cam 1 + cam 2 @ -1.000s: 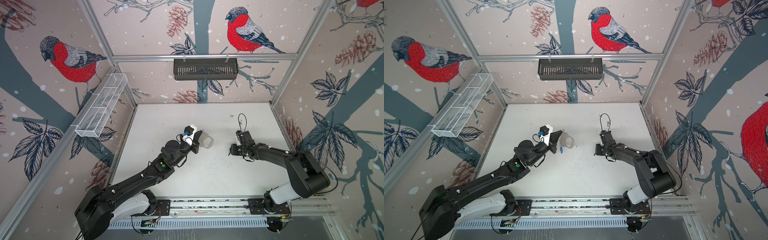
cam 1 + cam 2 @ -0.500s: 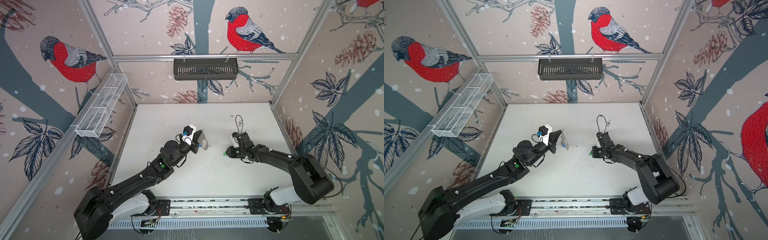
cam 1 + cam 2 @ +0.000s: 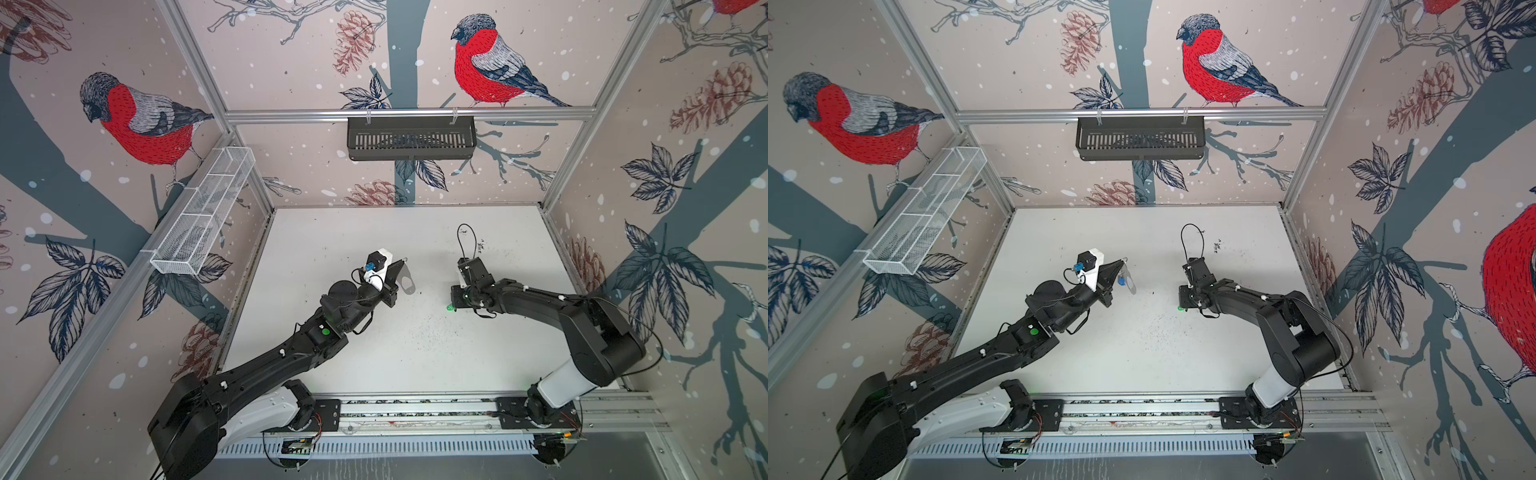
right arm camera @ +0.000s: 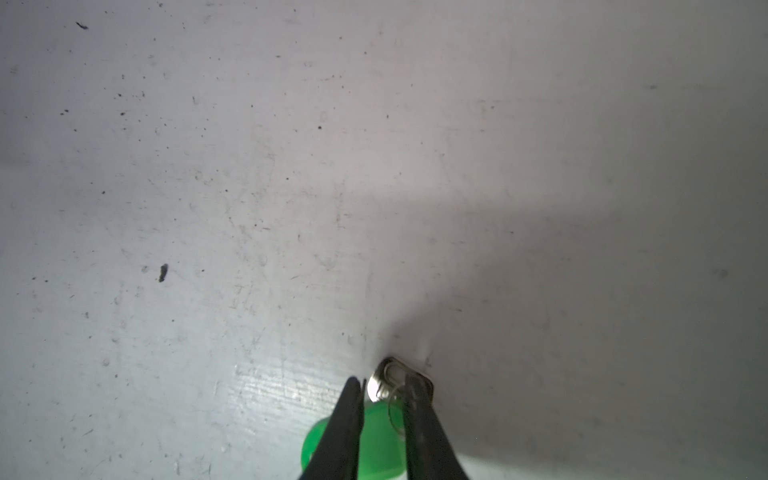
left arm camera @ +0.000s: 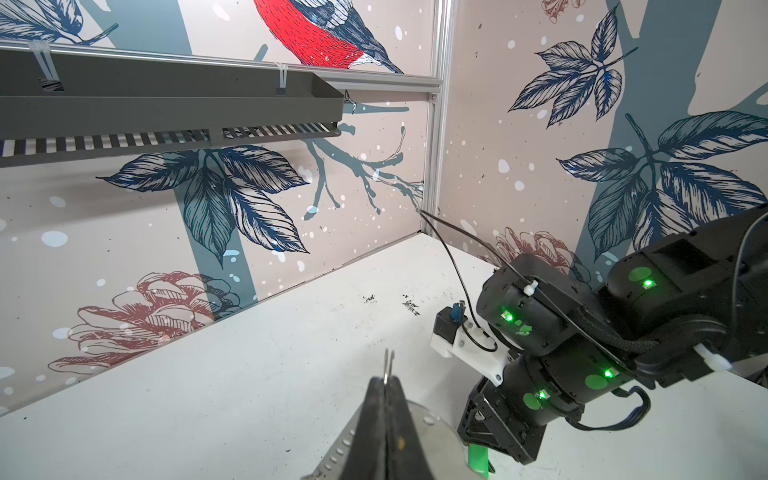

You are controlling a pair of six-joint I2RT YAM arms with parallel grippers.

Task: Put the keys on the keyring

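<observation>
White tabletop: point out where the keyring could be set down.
Free: the white tabletop strip along the back wall, and the broad speckled patch nearer the front rail. Crowded: the middle, where the left hand holds the flat grey D-shaped keyring and the right hand straddles the green-tagged silver key.

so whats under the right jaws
A green oval plastic tag and the head of a small silver metal key on the white table; the rest is covered by the jaws.

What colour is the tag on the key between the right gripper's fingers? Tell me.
Green; the tag shows best in the right wrist view.
</observation>
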